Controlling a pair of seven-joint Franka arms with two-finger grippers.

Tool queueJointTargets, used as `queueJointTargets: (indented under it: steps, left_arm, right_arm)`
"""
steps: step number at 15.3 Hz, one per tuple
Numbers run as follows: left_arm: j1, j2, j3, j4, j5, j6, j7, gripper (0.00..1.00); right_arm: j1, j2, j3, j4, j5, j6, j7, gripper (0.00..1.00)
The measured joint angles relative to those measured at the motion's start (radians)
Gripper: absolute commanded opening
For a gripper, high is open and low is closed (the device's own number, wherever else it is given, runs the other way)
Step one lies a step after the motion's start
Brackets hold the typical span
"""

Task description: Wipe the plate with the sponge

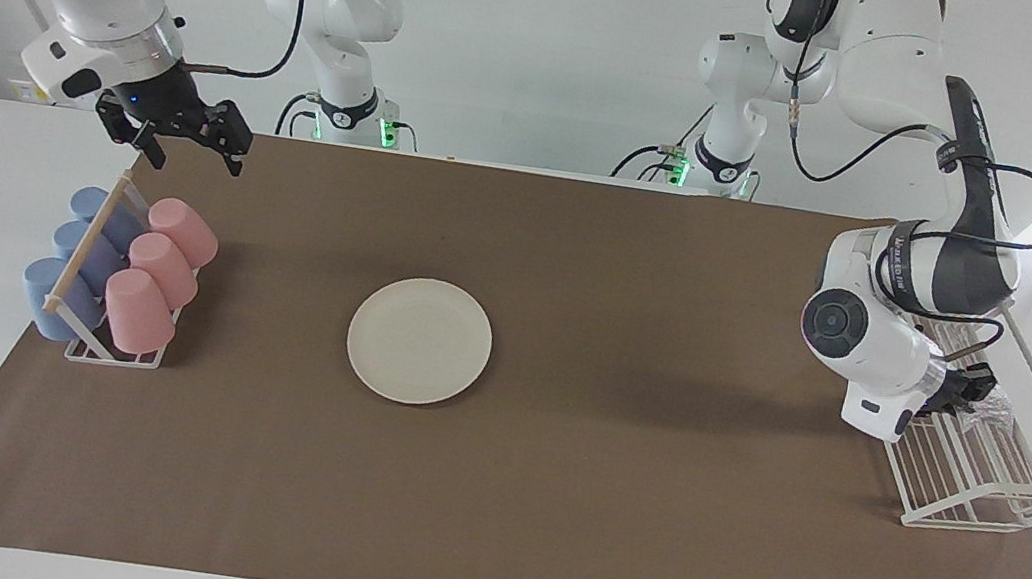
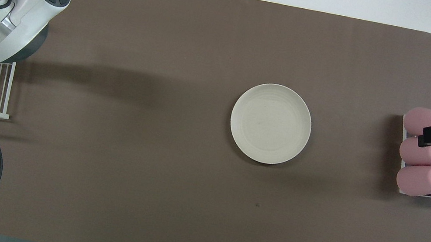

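I see the plate [image 1: 419,341] lying flat on the brown mat [image 1: 542,536] in the middle of the table, with nothing on it. My left gripper [image 1: 967,388] is down inside the white wire rack [image 1: 993,488] at the left arm's end of the table. The big white wrist hides most of it, so I cannot tell how its fingers stand. Right at the tips of those fingers I can make out a bit of the shiny silvery sponge [image 1: 994,407] in the rack. I cannot tell if the fingers are touching it or pinching it. The plate is well apart from these fingers, out toward the middle of the mat. My right gripper [image 1: 193,145] hangs in the air at the right arm's end of the table, over the mat's edge just beside the cup rack [image 1: 113,356]. Its fingers are spread apart and hold nothing. Below those fingers the cup rack holds three pink cups [image 1: 160,275] and three blue cups [image 1: 75,263] lying on their sides, with a wooden bar [image 1: 88,245] running between the two rows. The plate is also well apart from these fingers.
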Motion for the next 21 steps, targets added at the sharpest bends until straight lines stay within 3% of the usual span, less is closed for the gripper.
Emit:
queueJointTargets:
  steps: [5,7,15,18,21]
  left_arm:
    - [-0.001,-0.001,-0.002,0.008,-0.020,-0.004,-0.012,0.00]
    - [-0.001,-0.010,-0.003,0.052,-0.125,-0.040,-0.018,0.00]
    - [0.003,-0.118,0.007,0.276,-0.880,-0.304,-0.019,0.00]
    - [0.076,-0.189,0.016,0.270,-1.172,-0.336,-0.019,0.00]
    - [0.150,-0.250,0.018,0.169,-1.438,-0.349,0.011,0.00]
  right_arm:
    - [0.001,0.000,0.001,0.000,0.000,0.000,0.050,1.00]
    - [0.002,-0.001,0.004,0.000,0.000,0.000,0.093,1.00]
    - [0.028,-0.008,0.016,0.001,0.002,0.000,0.420,1.00]
    - [0.054,-0.014,0.017,0.001,0.002,0.000,0.585,1.00]
    - [0.060,-0.016,0.022,0.001,0.020,0.000,0.753,1.00]
